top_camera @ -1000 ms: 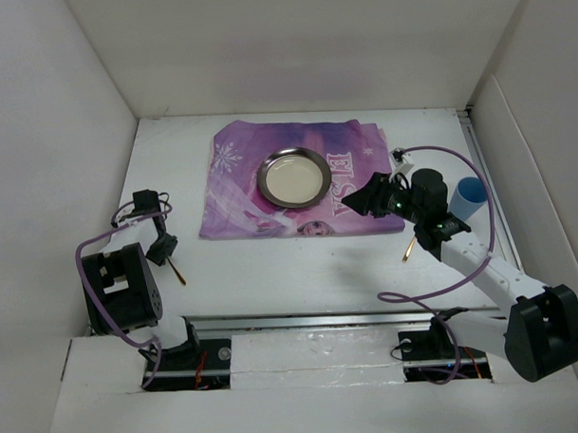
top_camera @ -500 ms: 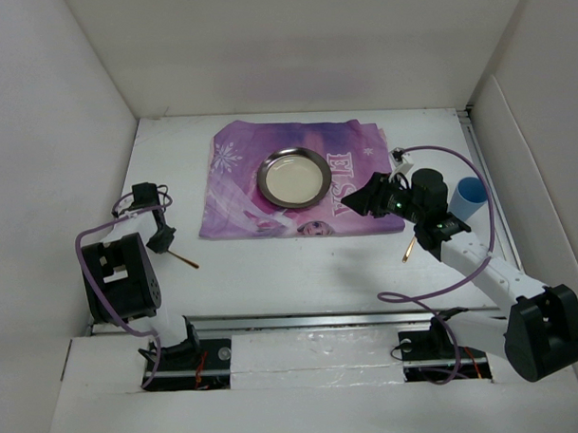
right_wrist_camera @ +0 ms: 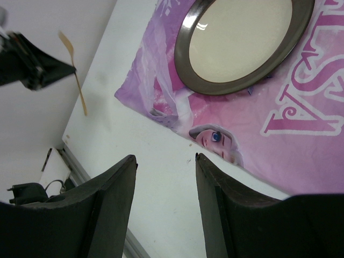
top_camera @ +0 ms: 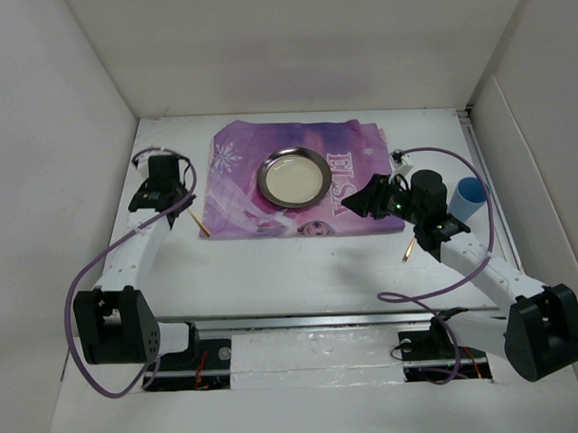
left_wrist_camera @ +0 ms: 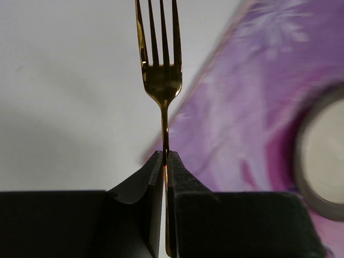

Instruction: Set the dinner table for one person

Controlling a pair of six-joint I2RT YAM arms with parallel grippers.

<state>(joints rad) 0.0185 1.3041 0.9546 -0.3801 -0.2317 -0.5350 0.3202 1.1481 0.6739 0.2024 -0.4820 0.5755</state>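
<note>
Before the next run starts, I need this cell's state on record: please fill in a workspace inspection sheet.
Surface: white dinner table, purple placemat at its far middle.
Job's things: plate on the placemat; gold fork beside the placemat's left edge; second gold utensil on the table by the right arm; blue cup at the right.
Clutter: nothing seen.
Grippers: left tool shut on the fork's handle; right tool open, empty.
Cables: purple cables looping along both arms.
Surroundings: white walls; metal rail at the near edge.

Left claw [left_wrist_camera: 165, 157] pinches fork [left_wrist_camera: 161, 86] handle; right claw [right_wrist_camera: 164, 159] parted.
</note>
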